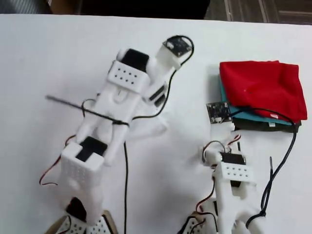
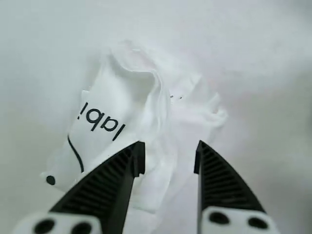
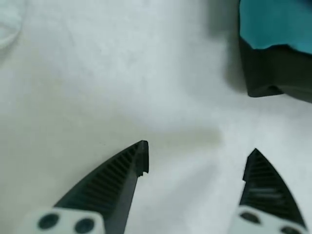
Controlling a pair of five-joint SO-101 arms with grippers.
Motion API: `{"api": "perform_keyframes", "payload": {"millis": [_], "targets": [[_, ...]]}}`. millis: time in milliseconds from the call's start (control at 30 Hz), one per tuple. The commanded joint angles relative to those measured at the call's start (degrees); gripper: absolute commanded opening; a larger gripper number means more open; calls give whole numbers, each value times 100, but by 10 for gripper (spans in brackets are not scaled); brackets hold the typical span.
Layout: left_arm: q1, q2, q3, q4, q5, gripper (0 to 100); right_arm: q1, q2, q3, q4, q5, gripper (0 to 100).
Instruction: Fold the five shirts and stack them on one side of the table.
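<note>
Both spread: L fingers (image 2: 112, 185) over shirt (image 2: 141, 112) (crumpled), R fingers (image 3: 117, 180) nr stack (image 1: 263, 92).

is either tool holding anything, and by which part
Nothing is held. The left tool is open over the crumpled white shirt; the right tool is open over the table beside the stack.

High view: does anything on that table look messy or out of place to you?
Yes. The white shirt lies crumpled in a heap on the table under the left gripper, whose jaws are open. It stands out against the three folded ones stacked nearby: red shirt on top, teal shirt and dark shirt beneath.
</note>
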Motion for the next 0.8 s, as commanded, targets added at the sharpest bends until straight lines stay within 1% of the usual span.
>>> {"api": "perform_keyframes", "payload": {"millis": [0,67,100,133,167,200,233,300,433,500,567,600,700,767], "targets": [[-413,-123,-1367,607,-123,181,-57,-136,-26,-84,-18,319],[-914,-123,-1763,633,-105,177,-57,-136,-26,-84,-18,319],[-1196,-123,-1807,633,-105,159,-57,-136,-26,-84,-18,319],[-1486,-105,-1807,633,-97,120,-57,-136,-18,-84,-18,318],[-1776,-88,-1745,633,-18,53,-57,-136,-18,-75,-18,317],[-2084,-88,-1631,633,132,7,-57,-136,-18,-75,-18,303],[-2391,-97,-1481,633,299,38,-57,-136,-18,-75,-18,276],[-2945,-123,-1147,633,369,23,-57,-145,18,-84,-18,197],[-4044,-123,-514,633,352,28,-57,-180,-44,-92,-9,9],[-4571,-123,-198,615,114,28,-163,-171,-510,84,237,26],[-5090,-123,136,440,-149,28,-426,-127,-1292,593,519,21],[-5354,-123,295,299,-255,28,-646,-110,-1714,884,527,22],[-6101,-123,796,-149,-554,28,-1508,215,-2980,1587,527,22],[-6541,-123,1112,-352,-651,28,-2018,699,-3851,1947,510,22]]}}
